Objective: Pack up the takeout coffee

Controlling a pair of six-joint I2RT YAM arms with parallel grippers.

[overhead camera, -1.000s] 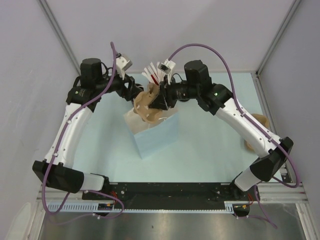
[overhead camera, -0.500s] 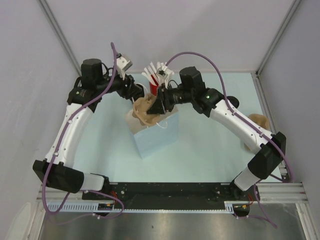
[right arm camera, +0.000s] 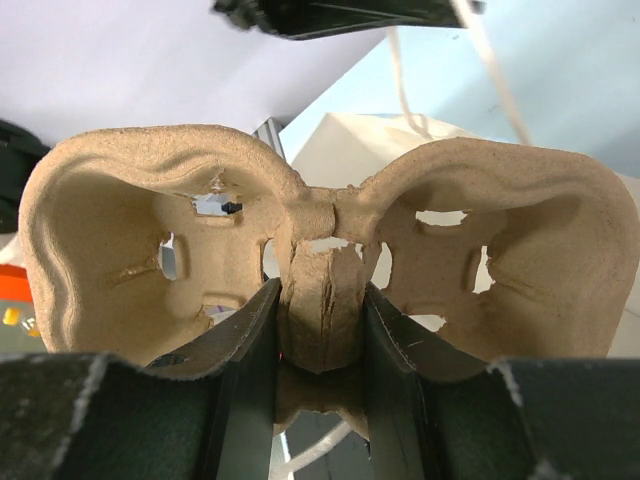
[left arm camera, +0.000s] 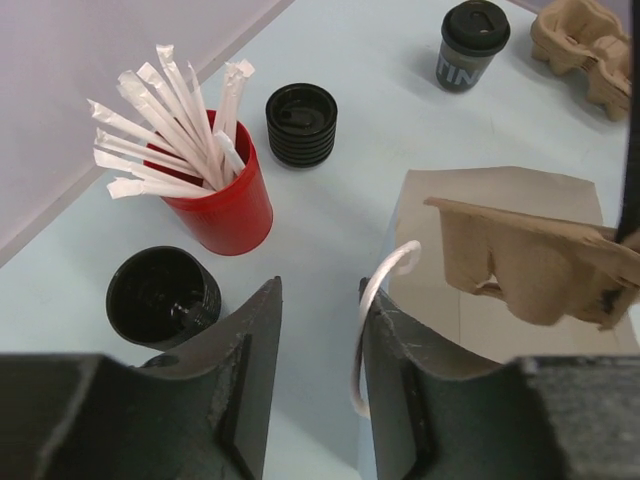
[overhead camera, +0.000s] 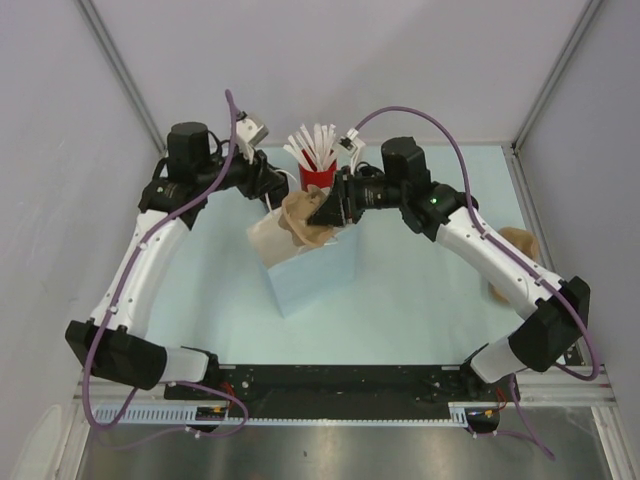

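Two black takeout coffee cups stand on the table in the left wrist view: a lidded printed one (left arm camera: 474, 42) and one near my fingers (left arm camera: 163, 295), with a stack of black lids between them. My right gripper (right arm camera: 322, 290) (overhead camera: 328, 208) is shut on the middle ridge of a tan two-hole cardboard tray (right arm camera: 180, 230) (overhead camera: 303, 215), held tilted over the open mouth of the light blue paper bag (overhead camera: 310, 270) (left arm camera: 500, 300). My left gripper (left arm camera: 320, 295) (overhead camera: 275, 197) hangs at the bag's far left rim, jaws apart, the white string handle (left arm camera: 385, 275) lying against its right finger.
A red cup of white wrapped sticks (left arm camera: 215, 195) (overhead camera: 318, 178) stands just behind the bag, between the two wrists. Another tan cardboard tray (left arm camera: 590, 45) (overhead camera: 515, 243) lies at the table's right side. Grey walls close in the left, back and right.
My left gripper's jaws have narrowed and it has settled at the bag's handle. The right gripper has shifted the tray slightly right and down over the bag's mouth.
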